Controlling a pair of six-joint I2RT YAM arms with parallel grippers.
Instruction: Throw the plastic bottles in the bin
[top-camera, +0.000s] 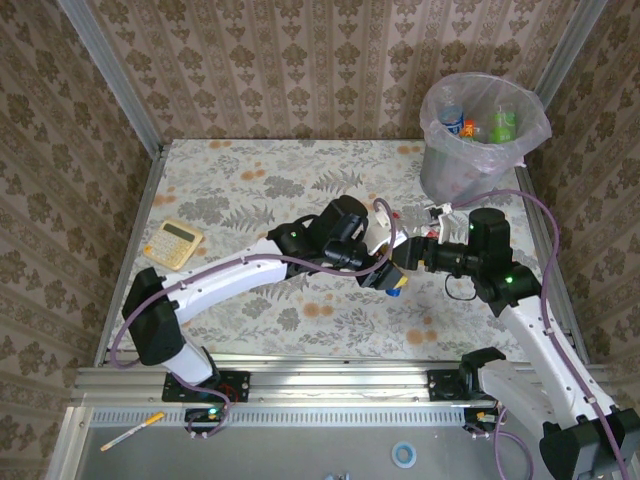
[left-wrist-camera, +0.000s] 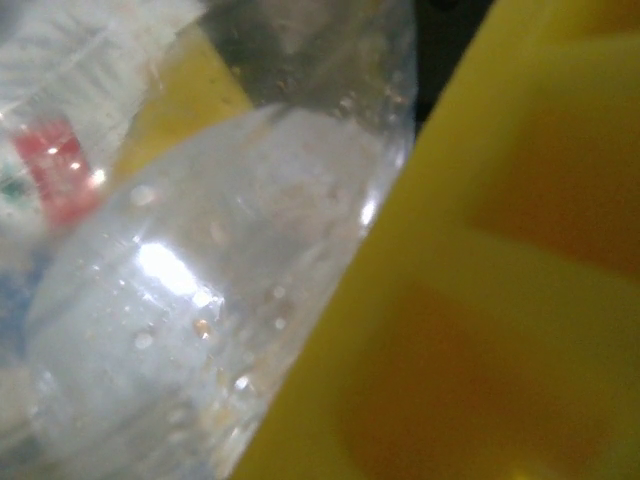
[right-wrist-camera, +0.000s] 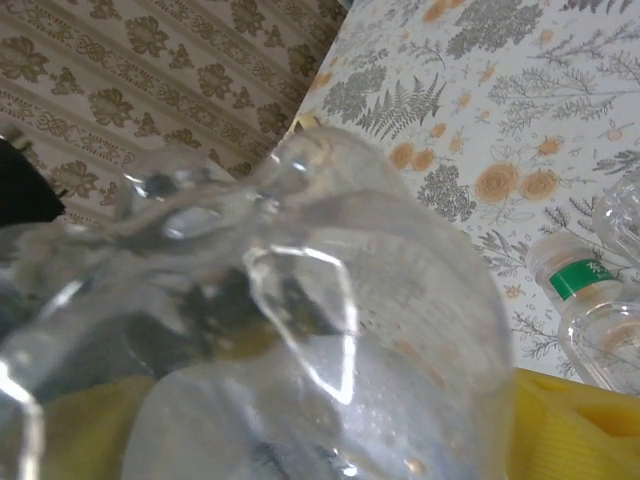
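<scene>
Handover looks to be the step in hand. Both arms meet near the middle of the bench (top-camera: 240, 180), with the left end effector (top-camera: 383, 272) and the right end effector (top-camera: 412, 252) almost nose to nose.

In the left wrist view a clear bottle (left-wrist-camera: 200, 300) lies pressed against the yellow pad (left-wrist-camera: 500, 250), so I judge the left end effector clamped on it. In the right wrist view a dented bottle (right-wrist-camera: 300, 330) looms right at the camera with yellow beneath it. Those fingers are still apart, and I cannot tell whether this is the same bottle.

The bin (top-camera: 440, 175) stands at the far right corner of the bench, well apart from the meeting point, with several bottles (top-camera: 478, 126) inside.

To do this well, the right side should seat firmly on the bottle's body before the left lets go, since thin plastic buckles and slips. The carry should rise enough to clear the bin's rim and bag. A green-labelled bottle (right-wrist-camera: 585, 285) lies on the bench just beside and should not be knocked.
</scene>
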